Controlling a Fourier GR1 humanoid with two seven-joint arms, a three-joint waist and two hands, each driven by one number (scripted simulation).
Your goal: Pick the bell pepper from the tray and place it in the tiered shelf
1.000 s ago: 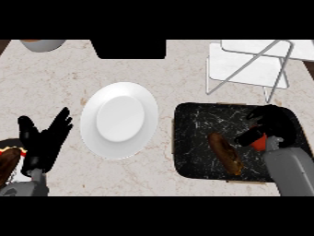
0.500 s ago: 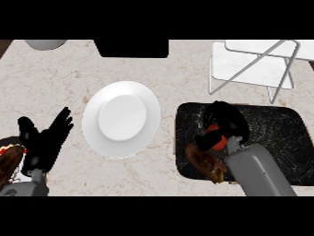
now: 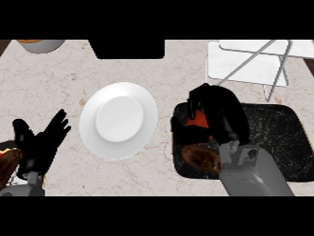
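Mostly hidden: bell pepper (image 3: pixel 197 120) under curled right hand (image 3: pixel 217 113), over tray (image 3: pixel 288 138).

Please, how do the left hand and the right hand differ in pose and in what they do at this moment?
The left hand is open with fingers spread, resting over the counter at the view's lower left; the right hand is curled over the black tray. The left hand holds nothing; the right hand is closed on the red bell pepper. Both are black on grey forearms.
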